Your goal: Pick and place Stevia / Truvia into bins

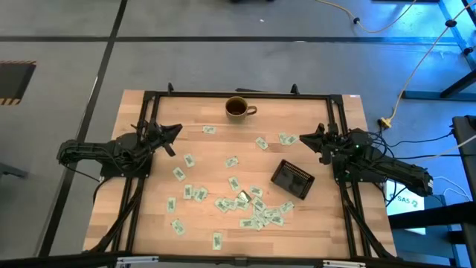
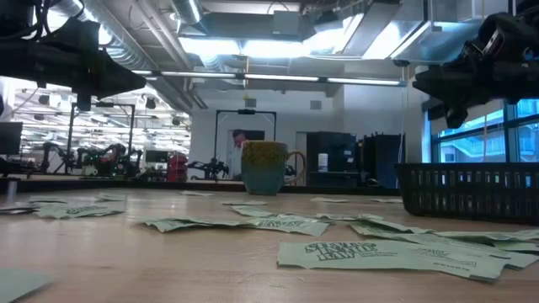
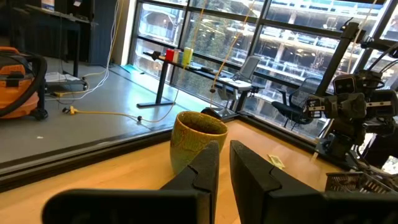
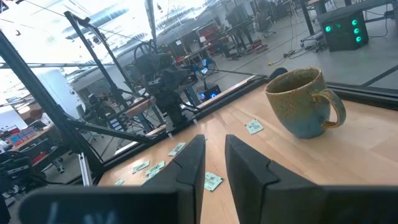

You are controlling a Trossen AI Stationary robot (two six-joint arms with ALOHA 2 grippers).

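Note:
Several pale green Stevia / Truvia sachets (image 1: 253, 212) lie flat and scattered on the wooden table, thickest near its front middle (image 2: 370, 252). The black bin (image 1: 291, 179) stands on the table right of centre (image 2: 472, 189). My left gripper (image 1: 172, 131) hovers level above the table's left side, pointing toward the centre. Its fingers (image 3: 224, 149) stand a narrow gap apart with nothing between them. My right gripper (image 1: 306, 136) hovers level above the right side, beyond the bin. Its fingers (image 4: 214, 146) are also slightly apart and hold nothing.
A brown mug (image 1: 238, 109) with a handle stands at the far middle of the table (image 2: 264, 167). A black frame (image 1: 149, 97) runs around the table's edges. Bare wood shows between the sachets at the far left and at the near right.

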